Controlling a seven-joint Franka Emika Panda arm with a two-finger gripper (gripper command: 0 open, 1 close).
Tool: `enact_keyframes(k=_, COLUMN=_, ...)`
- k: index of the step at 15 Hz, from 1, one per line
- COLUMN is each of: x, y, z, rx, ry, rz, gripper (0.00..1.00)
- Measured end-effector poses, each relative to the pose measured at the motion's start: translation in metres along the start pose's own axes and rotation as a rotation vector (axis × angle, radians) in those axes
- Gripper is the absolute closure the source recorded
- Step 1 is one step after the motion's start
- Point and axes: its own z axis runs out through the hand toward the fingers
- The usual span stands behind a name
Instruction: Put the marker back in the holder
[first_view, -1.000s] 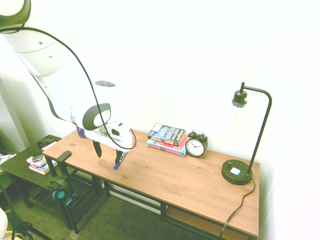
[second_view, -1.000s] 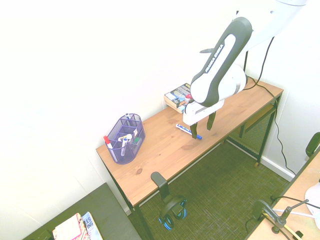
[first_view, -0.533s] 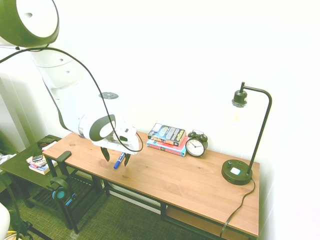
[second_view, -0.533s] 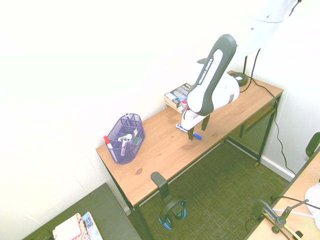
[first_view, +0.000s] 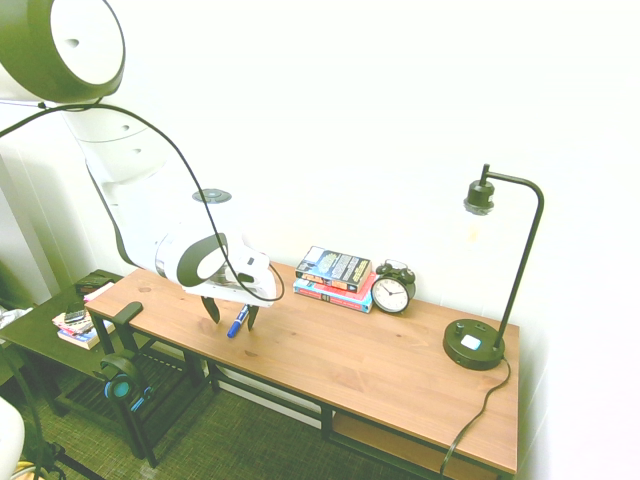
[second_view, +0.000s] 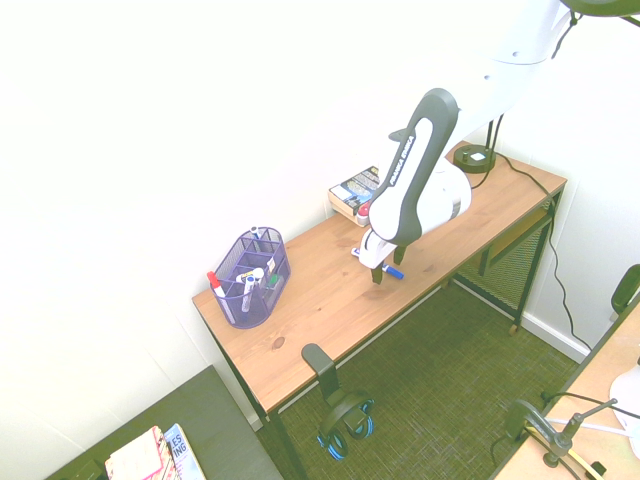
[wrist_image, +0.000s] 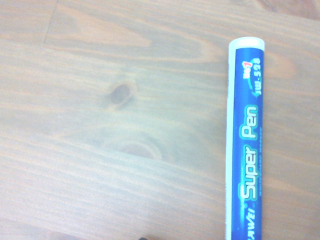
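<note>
The blue marker (first_view: 238, 320) lies flat on the wooden desk (first_view: 380, 360) near its front edge. My gripper (first_view: 231, 315) has come down over it, open, with one finger on each side of the barrel and no grip on it. From the other side, the marker's blue tip (second_view: 393, 271) pokes out beside the gripper (second_view: 388, 265). The wrist view shows the marker (wrist_image: 245, 150) close up, with its blue label and white edge. The purple mesh holder (second_view: 252, 278) stands at the desk's far end by the wall, holding several pens; the arm hides it in the first exterior view.
A stack of books (first_view: 335, 275), an alarm clock (first_view: 392, 290) and a black desk lamp (first_view: 480, 340) stand along the wall. Headphones (second_view: 345, 420) hang from a hook at the desk's front edge. A low side table (first_view: 70, 325) with books sits beyond the desk's end.
The arm has bent forward and lowered the gripper from above the desk down around the marker. The fingers stayed open and the marker has not moved.
</note>
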Motion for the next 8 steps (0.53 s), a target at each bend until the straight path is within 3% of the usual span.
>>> enact_keyframes(k=8, x=0.0001, y=-0.0030, z=0.0014, rx=0.006, ry=0.014, rz=0.014, gripper=1.00)
